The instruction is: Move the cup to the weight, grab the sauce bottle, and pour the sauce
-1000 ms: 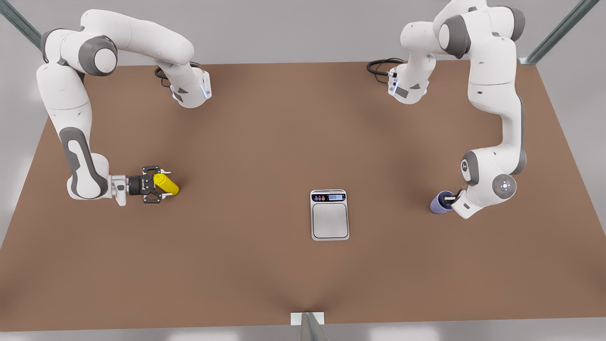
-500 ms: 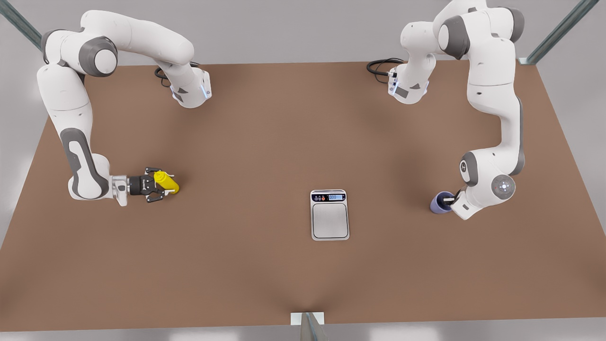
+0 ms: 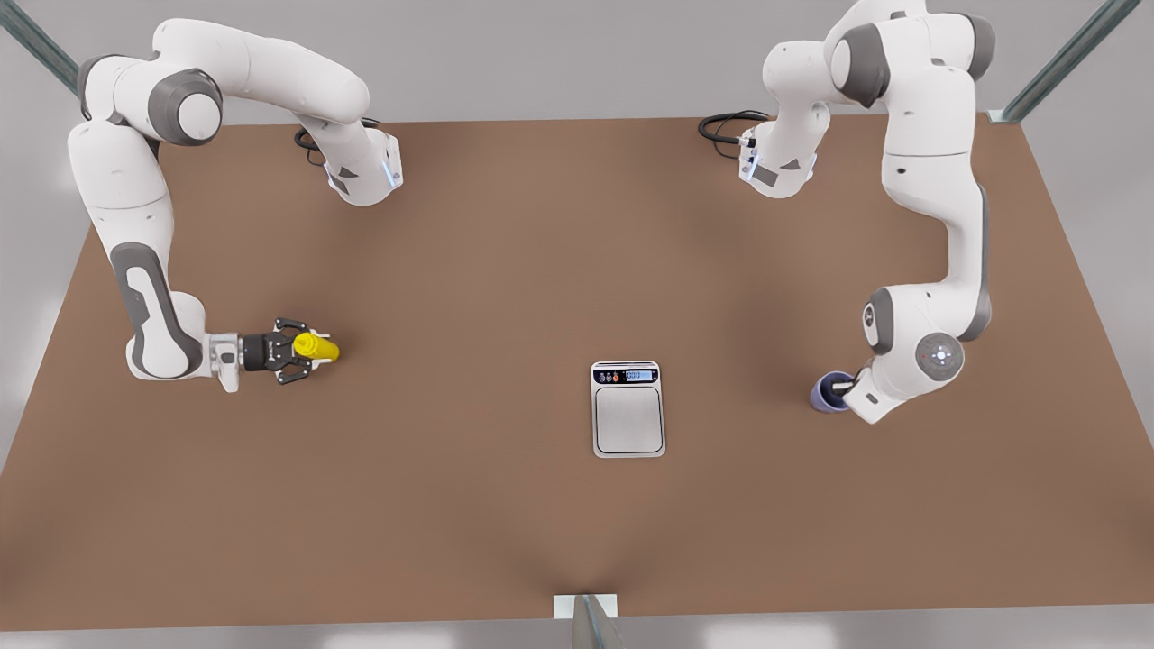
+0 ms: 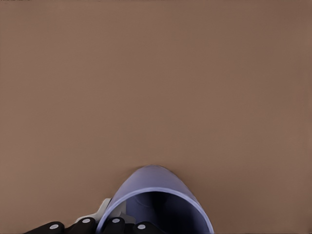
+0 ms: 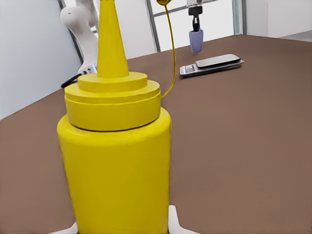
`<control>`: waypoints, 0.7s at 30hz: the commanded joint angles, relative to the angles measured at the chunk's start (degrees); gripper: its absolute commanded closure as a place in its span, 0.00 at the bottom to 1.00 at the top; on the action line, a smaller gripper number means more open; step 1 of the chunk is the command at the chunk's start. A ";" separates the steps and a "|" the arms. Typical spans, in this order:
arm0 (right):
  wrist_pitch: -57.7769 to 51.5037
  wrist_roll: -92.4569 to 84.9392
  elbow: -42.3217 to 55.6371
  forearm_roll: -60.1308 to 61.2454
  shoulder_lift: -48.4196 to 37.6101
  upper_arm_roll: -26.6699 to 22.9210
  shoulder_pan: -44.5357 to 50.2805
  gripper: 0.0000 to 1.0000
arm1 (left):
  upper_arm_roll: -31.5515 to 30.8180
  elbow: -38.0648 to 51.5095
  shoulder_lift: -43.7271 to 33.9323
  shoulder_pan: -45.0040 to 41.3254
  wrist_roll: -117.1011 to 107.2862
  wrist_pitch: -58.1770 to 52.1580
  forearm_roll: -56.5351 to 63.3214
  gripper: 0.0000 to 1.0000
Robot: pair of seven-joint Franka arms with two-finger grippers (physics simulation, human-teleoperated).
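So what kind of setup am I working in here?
Likely a simulated bench cell, not a kitchen: a bare brown table with metal frame struts, two arms mounted at its far edge, and a scale.

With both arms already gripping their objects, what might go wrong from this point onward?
The left gripper pinches only one wall of the cup, so the cup could tilt or slip on its way to the weight. The right gripper holds the sauce bottle far from the scale; squeezing hard might release sauce early.
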 commanded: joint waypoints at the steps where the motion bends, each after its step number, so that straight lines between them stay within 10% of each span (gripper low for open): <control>1: 0.00 -0.04 0.00 0.01 0.00 0.00 0.00 0.40 | -0.06 0.00 -0.08 -0.03 0.26 -0.05 -7.25 0.79; 21: -5.27 2.16 2.28 3.79 -1.23 0.00 0.53 0.41 | -1.11 8.35 1.59 -13.92 -24.34 0.30 -11.83 0.79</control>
